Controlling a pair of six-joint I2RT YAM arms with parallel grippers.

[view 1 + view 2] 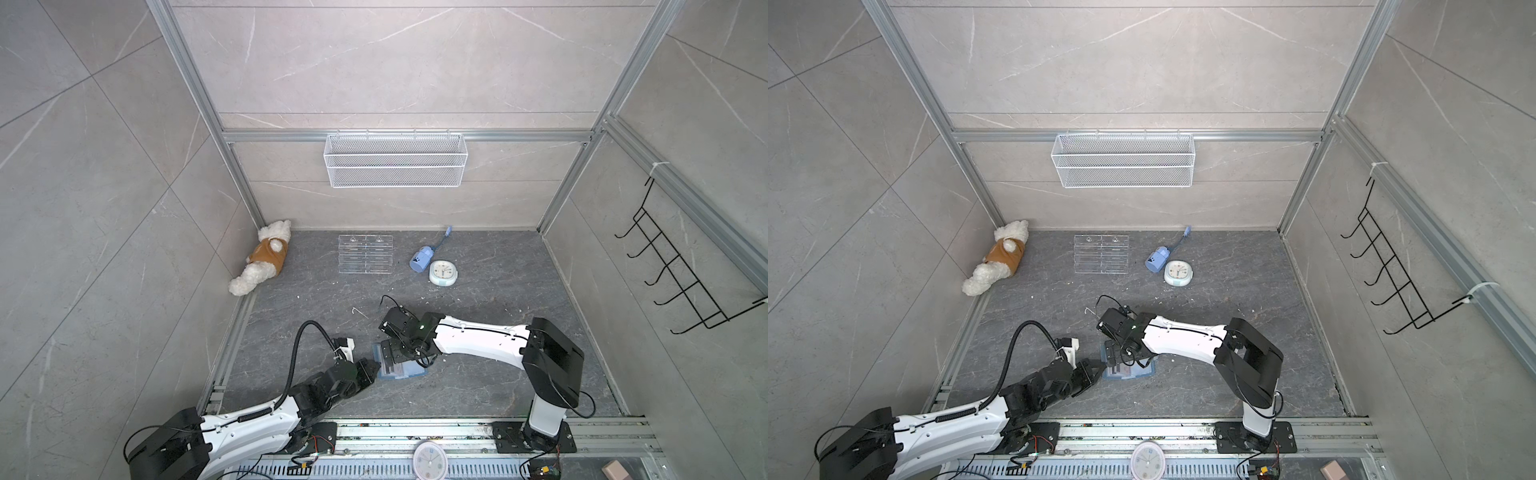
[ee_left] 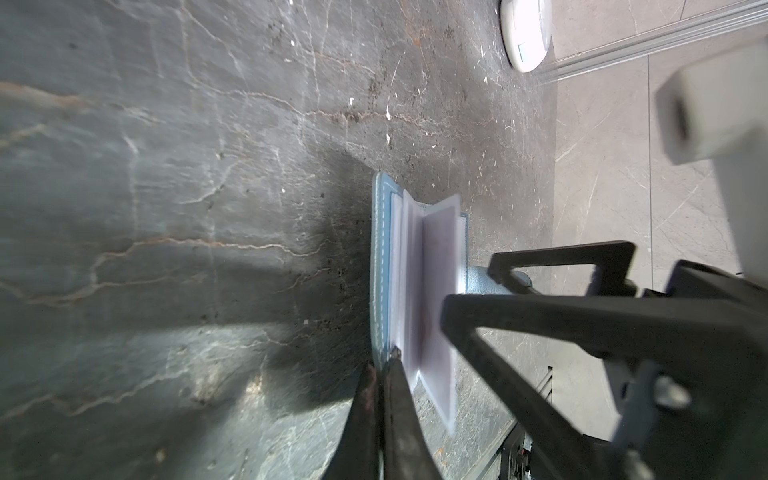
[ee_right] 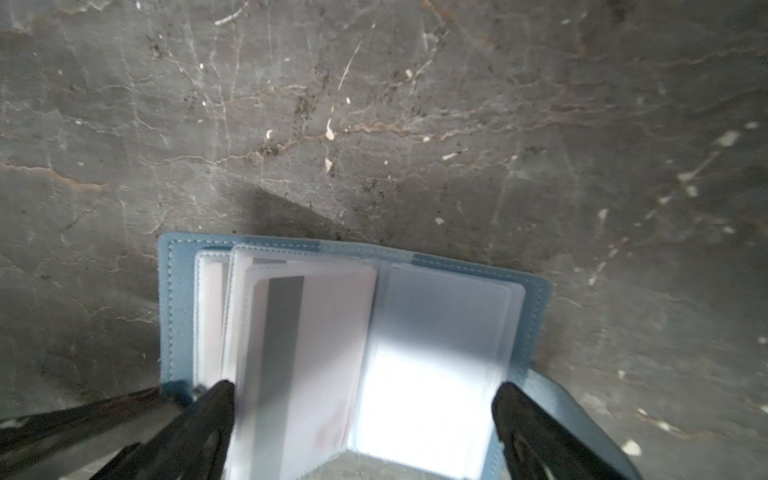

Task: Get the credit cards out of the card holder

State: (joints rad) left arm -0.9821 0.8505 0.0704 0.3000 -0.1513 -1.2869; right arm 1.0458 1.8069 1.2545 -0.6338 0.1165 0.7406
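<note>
The card holder (image 3: 174, 291) lies open on the dark tabletop (image 3: 415, 104) near the front, a dark-striped credit card (image 3: 316, 332) in its clear sleeve, the right gripper (image 3: 365, 415) spread wide astride the pages, the left gripper (image 2: 386, 361) closed tight at the cover's edge

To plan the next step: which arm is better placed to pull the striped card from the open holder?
Probably right. The right gripper, open, straddles the credit card; the left gripper is shut at the card holder's edge.
</note>
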